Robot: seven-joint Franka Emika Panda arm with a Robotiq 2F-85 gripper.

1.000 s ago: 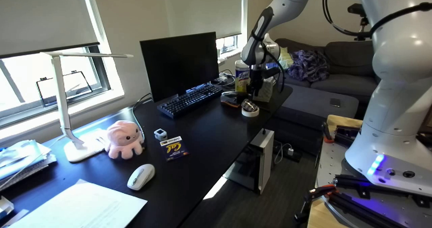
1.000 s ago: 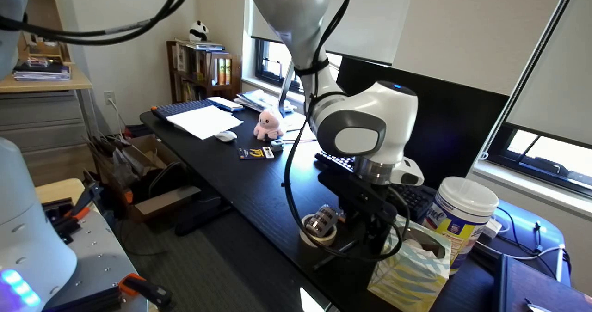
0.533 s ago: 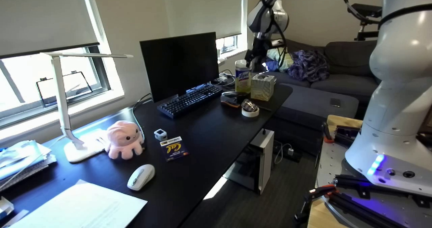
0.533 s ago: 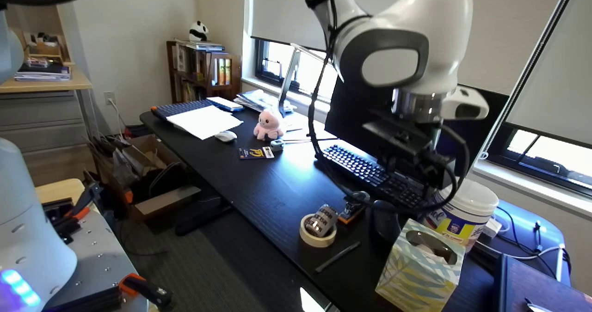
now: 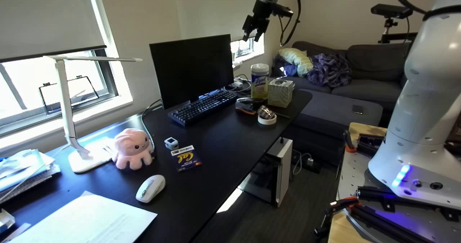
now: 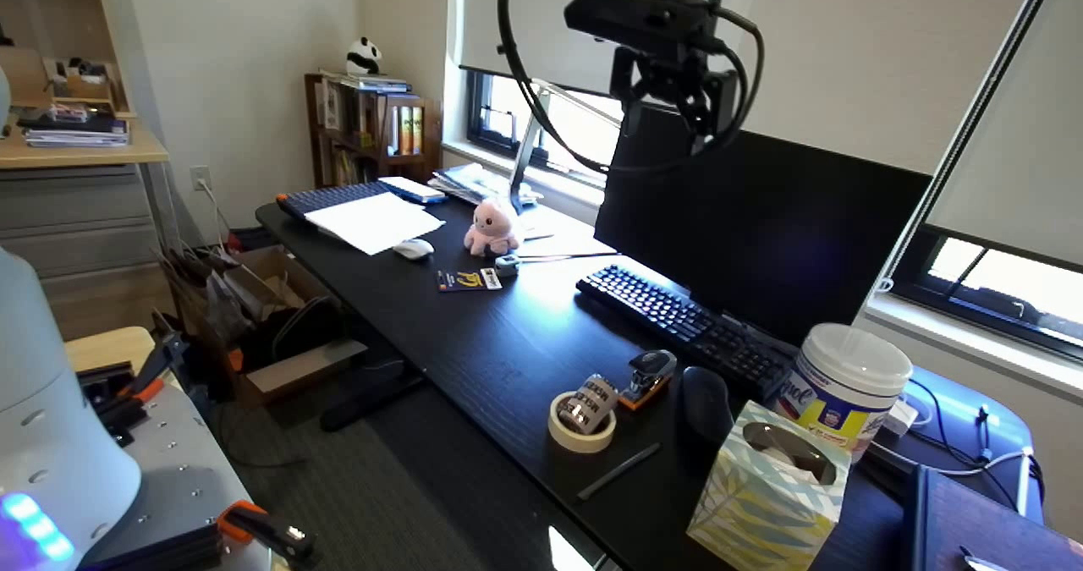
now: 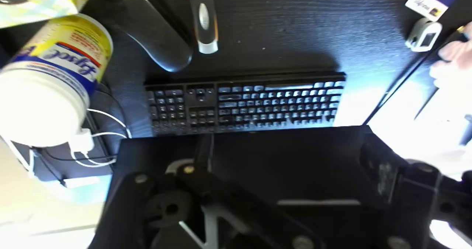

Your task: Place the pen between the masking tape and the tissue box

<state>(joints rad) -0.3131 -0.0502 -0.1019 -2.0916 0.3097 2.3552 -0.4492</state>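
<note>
The dark pen (image 6: 619, 471) lies flat on the black desk, between the masking tape (image 6: 580, 441) and the tissue box (image 6: 772, 491), touching neither. In an exterior view the pen (image 5: 282, 116) is a thin dark line beside the tape (image 5: 267, 120). The tissue box is pale with yellow and blue leaf patterns; its corner shows in the wrist view (image 7: 40, 11). Pen and tape are out of the wrist view. My gripper (image 6: 668, 123) is open and empty, high above the desk in front of the monitor; its spread fingers also show in the wrist view (image 7: 295, 164).
A patterned roll (image 6: 588, 403) leans in the tape ring. A stapler (image 6: 649, 376), black mouse (image 6: 705, 406) and Lysol canister (image 6: 846, 385) stand near the tissue box. The keyboard (image 7: 247, 107) and monitor (image 5: 192, 70) are below and behind my gripper. A plush octopus (image 5: 132, 147) sits farther along.
My gripper has risen from low beside the tissue box to high above the desk, swinging toward the monitor. The pen, tape and tissue box show no clear movement in the last half second.
</note>
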